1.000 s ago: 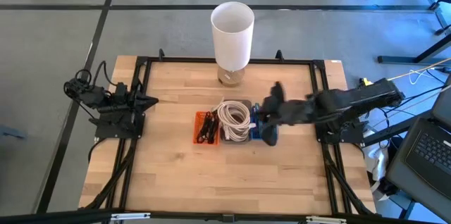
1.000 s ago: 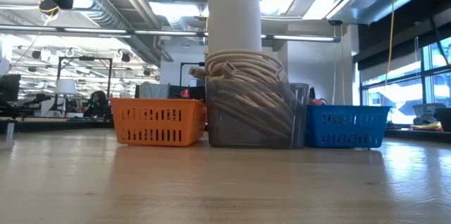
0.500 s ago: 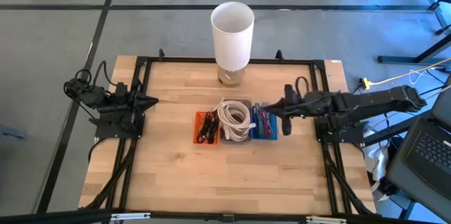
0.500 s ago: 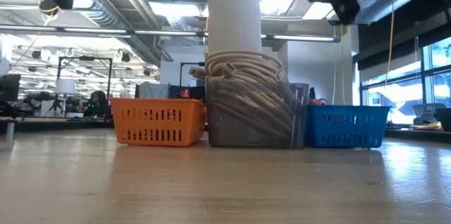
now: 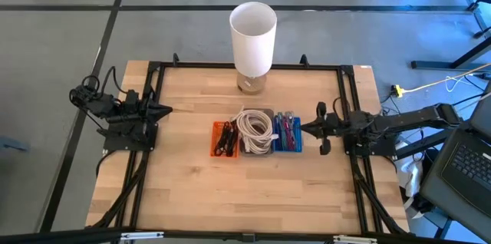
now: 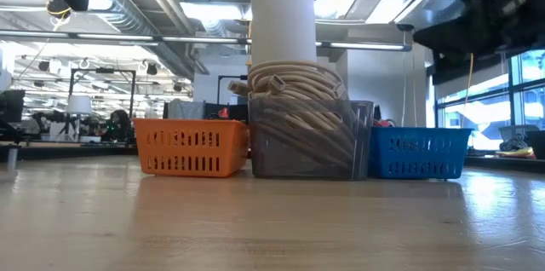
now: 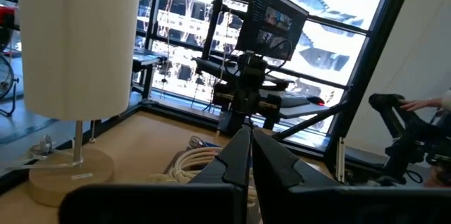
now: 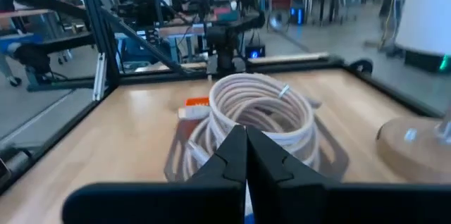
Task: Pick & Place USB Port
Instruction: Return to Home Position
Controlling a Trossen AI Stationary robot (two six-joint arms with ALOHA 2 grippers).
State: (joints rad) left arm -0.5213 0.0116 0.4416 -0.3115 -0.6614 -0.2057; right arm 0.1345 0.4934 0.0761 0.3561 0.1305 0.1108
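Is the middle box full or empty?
Full. A coiled white cable fills the clear middle bin and heaps up above its rim.

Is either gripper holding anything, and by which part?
Nothing. The right gripper, near the blue bin, and the left gripper, at the table's left edge, are both shut and empty.

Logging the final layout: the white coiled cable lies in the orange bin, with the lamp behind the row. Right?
Not quite. The white coiled cable lies in the middle bin, between the orange bin and the blue bin, as the high view shows. The lamp does stand behind the row.
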